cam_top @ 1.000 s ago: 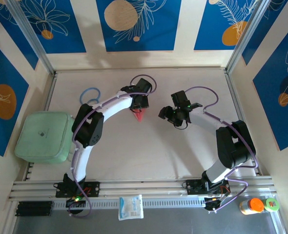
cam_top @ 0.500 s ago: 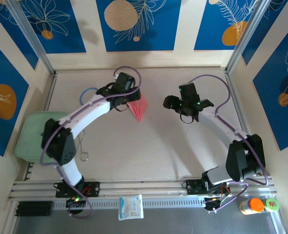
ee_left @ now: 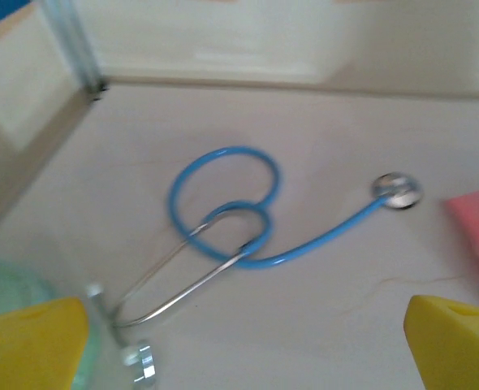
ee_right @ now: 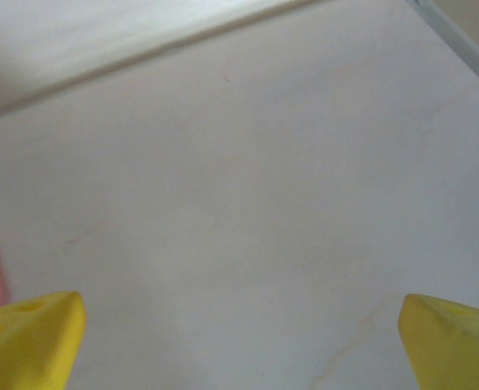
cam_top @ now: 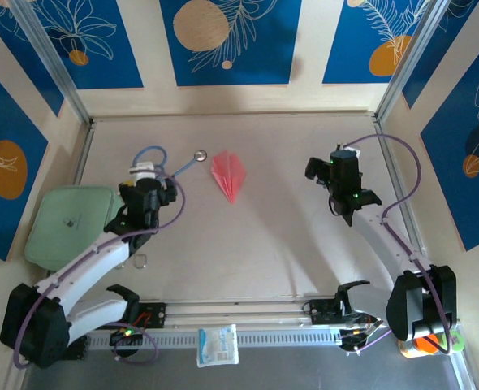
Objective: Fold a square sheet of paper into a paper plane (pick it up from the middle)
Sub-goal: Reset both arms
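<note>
Both arms have drawn back toward the table's (cam_top: 264, 236) side edges, left gripper (ee_left: 243, 341) and right gripper (ee_right: 239, 337) now wide open and empty, leaving the paper plane (cam_top: 229, 174) released near the far edge's middle, so folding looks finished.

The top external camera is looking down from high above the pale table (cam_top: 264, 244). The left wrist camera is looking low and close between its yellow fingertips (ee_left: 28, 341), sharing the blue looped stethoscope (ee_left: 223, 151) ahead of them. Both wrist cameras are catching the salmon-pink folded paper plane (ee_left: 476, 227).
</note>
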Controlling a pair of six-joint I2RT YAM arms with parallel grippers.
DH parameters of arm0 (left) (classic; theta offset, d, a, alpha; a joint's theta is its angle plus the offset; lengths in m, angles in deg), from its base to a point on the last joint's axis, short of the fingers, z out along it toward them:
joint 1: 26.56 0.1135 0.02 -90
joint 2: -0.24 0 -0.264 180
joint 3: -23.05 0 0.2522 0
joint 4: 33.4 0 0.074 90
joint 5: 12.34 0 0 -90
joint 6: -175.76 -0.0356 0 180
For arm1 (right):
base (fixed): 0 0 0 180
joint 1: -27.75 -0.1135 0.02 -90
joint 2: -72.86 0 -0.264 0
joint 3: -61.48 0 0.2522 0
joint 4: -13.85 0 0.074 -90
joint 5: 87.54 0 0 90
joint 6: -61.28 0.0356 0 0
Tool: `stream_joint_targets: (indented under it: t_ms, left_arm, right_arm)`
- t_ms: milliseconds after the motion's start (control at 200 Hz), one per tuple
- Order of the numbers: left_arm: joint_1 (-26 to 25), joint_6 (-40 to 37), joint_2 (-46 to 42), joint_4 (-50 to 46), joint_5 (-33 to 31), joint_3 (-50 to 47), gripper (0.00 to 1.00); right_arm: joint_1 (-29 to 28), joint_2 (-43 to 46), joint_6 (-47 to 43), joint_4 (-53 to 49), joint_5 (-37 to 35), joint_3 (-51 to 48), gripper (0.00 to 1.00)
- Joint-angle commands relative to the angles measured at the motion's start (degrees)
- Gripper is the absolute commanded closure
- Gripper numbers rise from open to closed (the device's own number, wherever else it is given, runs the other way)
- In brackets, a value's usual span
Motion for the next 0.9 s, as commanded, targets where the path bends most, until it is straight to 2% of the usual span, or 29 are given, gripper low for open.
stream_joint_targets:
  t_ms: [0,145,225,425,620,895]
  left_arm:
    - [2.76,-10.31,-3.10,9.37,-1.59,-4.76,0.01]
    - [5.63,-15.40,-3.55,9.49,1.87,-8.06,0.01]
    - [8.12,-16.42,-3.03,12.92,5.88,-10.61,0.01]
    - [15.40,-16.06,2.19,27.30,20.82,-16.60,0.01]
    - [19.18,-15.54,10.81,41.97,29.80,-19.63,0.01]
    - [22.09,-16.31,22.29,53.96,39.15,-17.79,0.01]
  right_arm:
    - [1.01,0.99,-5.14,11.12,-4.09,-5.63,0.01]
    - [1.45,1.15,-10.57,23.30,-4.79,-14.23,0.01]
    - [2.55,0.47,-12.67,30.31,-1.65,-18.12,0.01]
    - [3.75,-4.20,-17.43,41.35,6.70,-22.06,0.01]
    - [5.13,-8.84,-20.19,49.91,14.50,-23.04,0.01]
    - [8.20,-14.84,-19.84,54.54,22.13,-22.86,0.01]
